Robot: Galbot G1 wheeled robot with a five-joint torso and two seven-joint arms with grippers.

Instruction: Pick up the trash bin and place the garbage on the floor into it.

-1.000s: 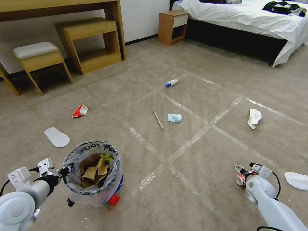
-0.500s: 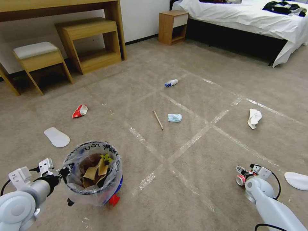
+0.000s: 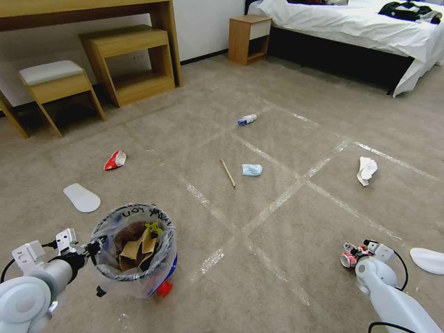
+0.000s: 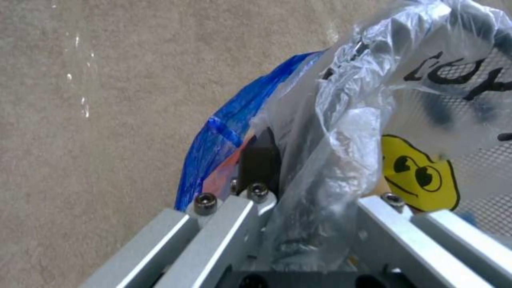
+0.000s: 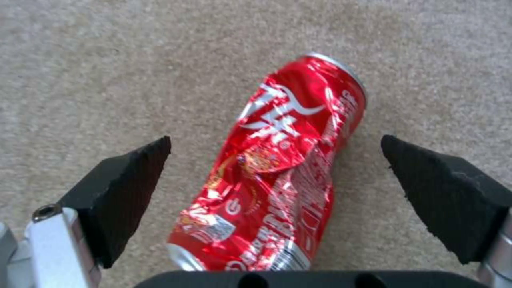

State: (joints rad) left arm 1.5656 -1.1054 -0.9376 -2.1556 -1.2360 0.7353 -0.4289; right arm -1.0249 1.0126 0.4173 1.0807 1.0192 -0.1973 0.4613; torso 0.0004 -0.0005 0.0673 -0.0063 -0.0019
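The trash bin (image 3: pixel 163 270), blue and red with a clear lettered bag, is at the lower left with a brown paper bag (image 3: pixel 133 252) inside. My left gripper (image 3: pixel 95 245) is shut on its rim; the left wrist view shows a finger (image 4: pixel 259 160) pressed against the blue bin wall (image 4: pixel 229 128) and bag. At the lower right, my right gripper (image 3: pixel 355 252) is low over the floor (image 3: pixel 277 259). It stands open astride a crushed red can (image 3: pixel 347 260). In the right wrist view the can (image 5: pixel 283 176) lies on the carpet between the pads (image 5: pixel 133 176), which do not touch it.
More garbage lies farther out: a red wrapper (image 3: pixel 114 160), wooden stick (image 3: pixel 227 173), light-blue mask (image 3: pixel 252 169), bottle (image 3: pixel 246 120) and white tissue (image 3: pixel 366 170). Flat white soles lie at left (image 3: pixel 82 197) and right (image 3: pixel 428 260). Stool, desk, nightstand and bed line the back.
My right gripper has sunk a little lower around the can. The left gripper and the bin have stayed put.
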